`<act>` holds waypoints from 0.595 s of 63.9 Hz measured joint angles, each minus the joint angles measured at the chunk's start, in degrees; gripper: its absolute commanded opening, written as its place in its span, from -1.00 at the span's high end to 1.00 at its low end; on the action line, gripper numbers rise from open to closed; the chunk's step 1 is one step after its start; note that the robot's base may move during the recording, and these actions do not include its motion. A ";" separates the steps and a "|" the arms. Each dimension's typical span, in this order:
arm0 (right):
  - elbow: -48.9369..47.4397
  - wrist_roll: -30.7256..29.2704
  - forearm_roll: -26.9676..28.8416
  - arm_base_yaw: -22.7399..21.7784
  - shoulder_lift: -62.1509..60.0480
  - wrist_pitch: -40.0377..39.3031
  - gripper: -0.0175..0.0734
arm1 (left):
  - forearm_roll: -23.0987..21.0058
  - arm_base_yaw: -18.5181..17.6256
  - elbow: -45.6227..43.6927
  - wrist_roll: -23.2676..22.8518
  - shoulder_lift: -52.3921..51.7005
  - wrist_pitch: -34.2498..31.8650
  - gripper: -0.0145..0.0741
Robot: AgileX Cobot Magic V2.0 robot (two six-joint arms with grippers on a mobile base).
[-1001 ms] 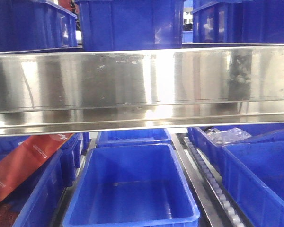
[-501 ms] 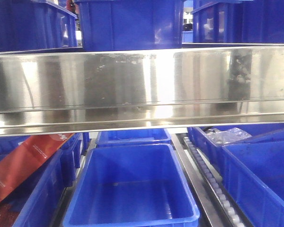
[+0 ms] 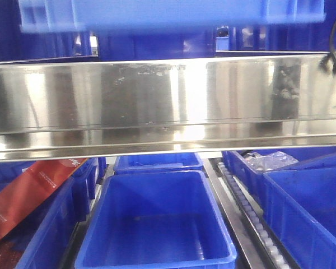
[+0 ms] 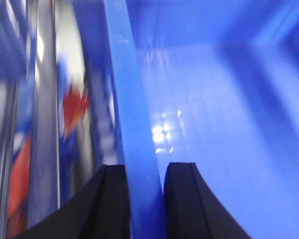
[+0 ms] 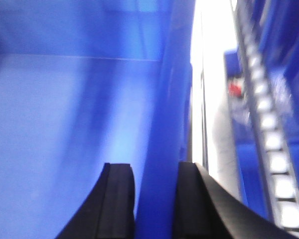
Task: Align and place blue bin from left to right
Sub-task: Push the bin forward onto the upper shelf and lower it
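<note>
The left end effector (image 4: 142,199) is clamped on the left wall of the blue bin (image 4: 204,114), and the right end effector (image 5: 154,204) on its right wall. The bin is held aloft above the steel shelf (image 3: 168,106); lifting appears done, while alignment and placement remain.

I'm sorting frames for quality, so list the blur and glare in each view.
Front view: the lighter medium-blue plastic crate at the top edge is smeared, and bright glare sits on the long stainless-steel shelf rail. Left wrist view: background streaked left of the crate wall, light spots glint on the crate floor, left pincer fairly sharp. Right wrist view: soft throughout, a white overexposed strip beside the wall held by the right pincer.
</note>
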 measured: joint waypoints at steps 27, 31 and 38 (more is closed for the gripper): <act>-0.44 -1.12 0.62 -1.11 4.97 -3.60 -0.41 | 1.14 0.00 -0.04 0.82 4.53 0.28 -0.37; -0.70 -1.12 0.62 -1.11 4.51 -4.40 -0.60 | 1.40 0.00 -0.26 0.93 4.40 -0.07 -0.72; -0.79 -1.12 0.62 -1.11 3.90 -4.96 -0.62 | 1.88 0.00 -0.53 0.93 4.16 0.07 -0.55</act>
